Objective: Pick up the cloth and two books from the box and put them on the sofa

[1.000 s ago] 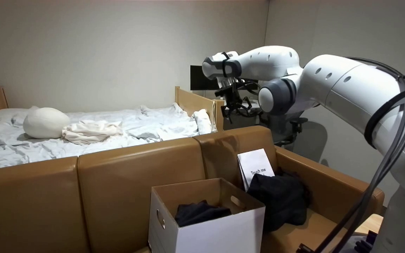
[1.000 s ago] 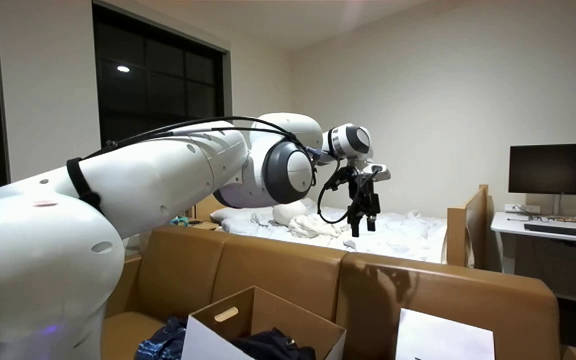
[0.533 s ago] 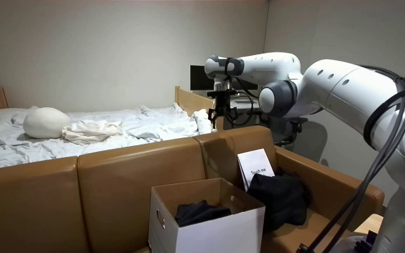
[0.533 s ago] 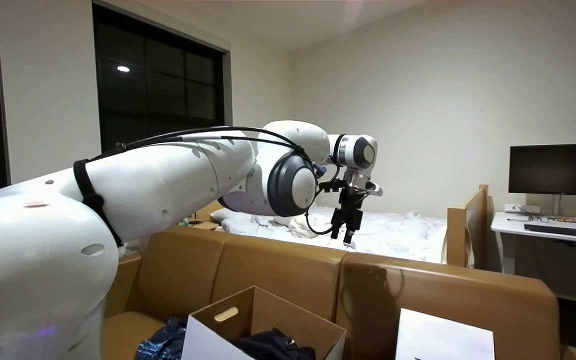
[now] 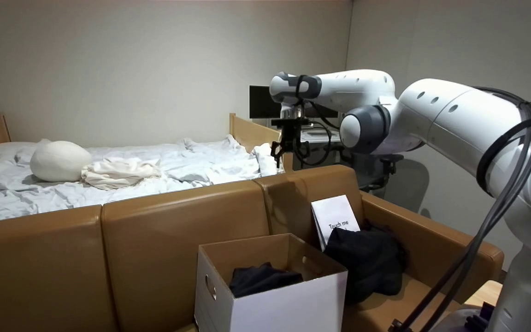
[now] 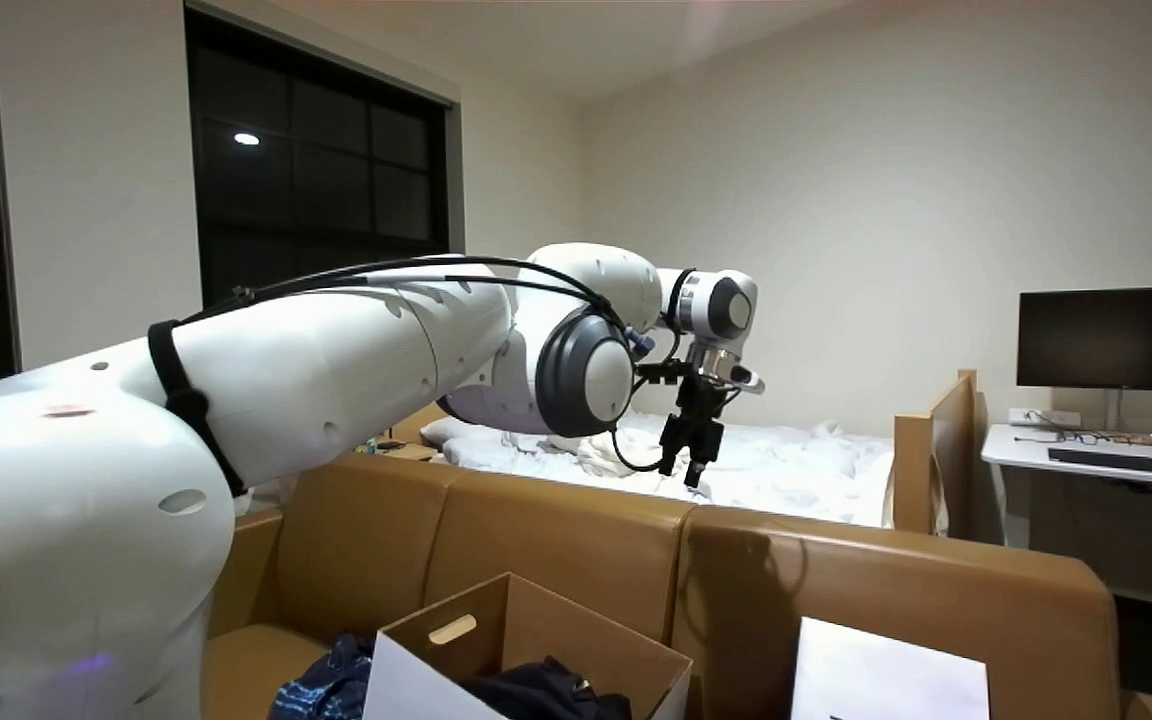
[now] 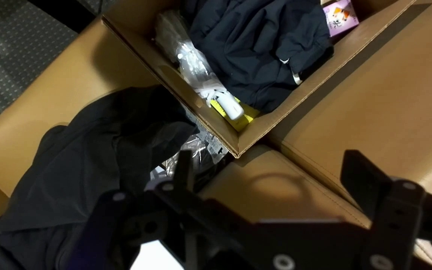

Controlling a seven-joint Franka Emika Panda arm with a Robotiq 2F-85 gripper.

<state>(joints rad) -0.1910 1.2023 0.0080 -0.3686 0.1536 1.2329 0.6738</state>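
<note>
Dark cloth [image 7: 257, 48] lies bunched inside the box [image 5: 288, 304], which stands on the sofa [image 5: 182, 207]. A second limp black cloth [image 5: 367, 263] is heaped on the seat beside the box; which of them the task means I cannot tell. Behind that heap a white booklet [image 5: 337, 216] printed "Touch me" leans on the backrest, possibly one of the books; other books cannot be made out. My gripper [image 7: 268, 153] is open, its fingertips wide apart with the box, black cloth and sofa leather showing beyond. In both exterior views it points down, above the backrest [image 6: 576, 540] and touching nothing.
Also in the box are a plastic-wrapped white bottle [image 7: 229, 105], a yellow item [image 7: 244, 122] and a small purple carton [image 7: 339, 17]. Blue patterned fabric [image 6: 326, 680] lies at the box's side. A bed [image 5: 191, 161] stands behind the sofa, with a desk [image 6: 1086, 455] to its right.
The arm has come down slightly, and the gripper has swung from a tilt to pointing nearly straight down. It is almost still over the last half second; cloths, box and booklet have not moved.
</note>
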